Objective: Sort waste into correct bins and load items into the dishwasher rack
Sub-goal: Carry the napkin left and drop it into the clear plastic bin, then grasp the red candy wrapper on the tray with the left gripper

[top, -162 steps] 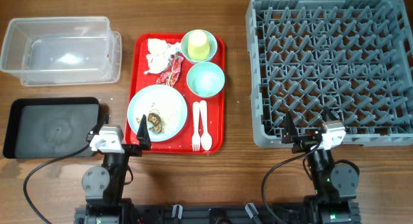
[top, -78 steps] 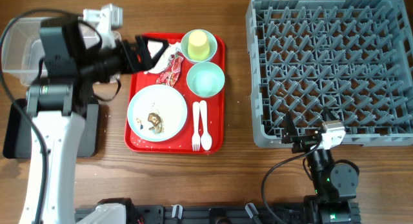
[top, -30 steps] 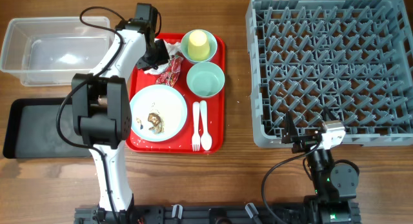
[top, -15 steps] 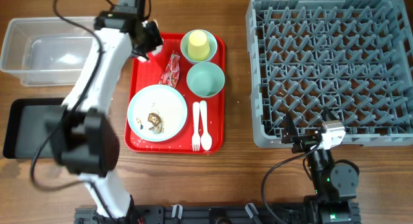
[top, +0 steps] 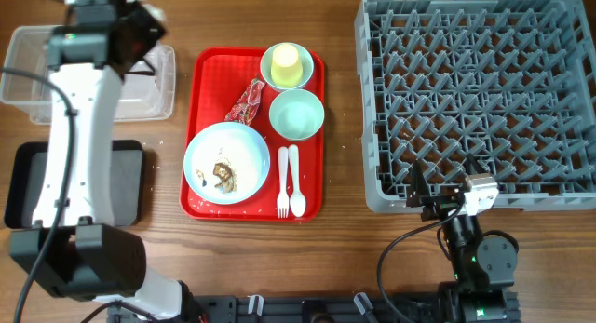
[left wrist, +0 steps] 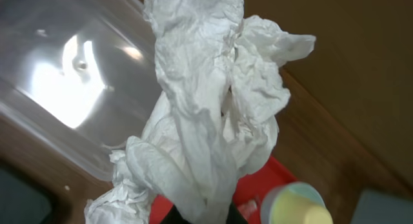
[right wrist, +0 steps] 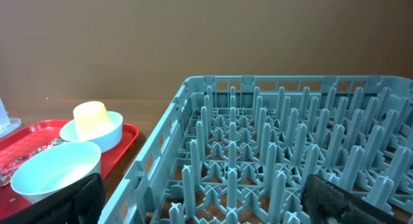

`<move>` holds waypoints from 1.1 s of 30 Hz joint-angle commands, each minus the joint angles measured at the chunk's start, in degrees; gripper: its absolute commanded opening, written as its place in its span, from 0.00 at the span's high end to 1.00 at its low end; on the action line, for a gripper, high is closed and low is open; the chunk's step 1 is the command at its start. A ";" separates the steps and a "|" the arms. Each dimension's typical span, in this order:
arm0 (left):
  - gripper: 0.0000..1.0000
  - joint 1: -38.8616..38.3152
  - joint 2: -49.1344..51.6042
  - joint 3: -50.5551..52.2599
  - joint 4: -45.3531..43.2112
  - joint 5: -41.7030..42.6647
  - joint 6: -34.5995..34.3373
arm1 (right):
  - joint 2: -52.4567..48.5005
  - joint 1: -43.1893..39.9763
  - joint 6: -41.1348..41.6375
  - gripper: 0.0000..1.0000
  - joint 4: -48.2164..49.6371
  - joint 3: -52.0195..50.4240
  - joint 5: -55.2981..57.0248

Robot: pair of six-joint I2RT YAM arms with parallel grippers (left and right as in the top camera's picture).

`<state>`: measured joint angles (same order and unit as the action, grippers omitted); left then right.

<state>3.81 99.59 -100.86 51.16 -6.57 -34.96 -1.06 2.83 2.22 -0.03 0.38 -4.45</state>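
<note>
Risk: crumpled white paper napkin [left wrist: 206, 108], clenched in my left hand [top: 140, 23], may snag the rim of the clear rectangular plastic tub [top: 156, 86]; folds trail low.

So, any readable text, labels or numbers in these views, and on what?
No text can be quoted; nothing is legible in any view.
The wrapper has red-and-white print, too small and blurred to read.
The napkin, rack, tub and red tray show no markings.
</note>
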 commanded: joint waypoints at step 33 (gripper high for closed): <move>0.10 -12.02 20.68 -0.24 6.99 16.46 30.34 | 0.26 -0.28 -0.72 0.00 0.17 -0.09 0.48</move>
<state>-6.42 115.35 -100.88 58.24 11.86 -10.13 -1.06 2.83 2.22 -0.03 0.38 -4.45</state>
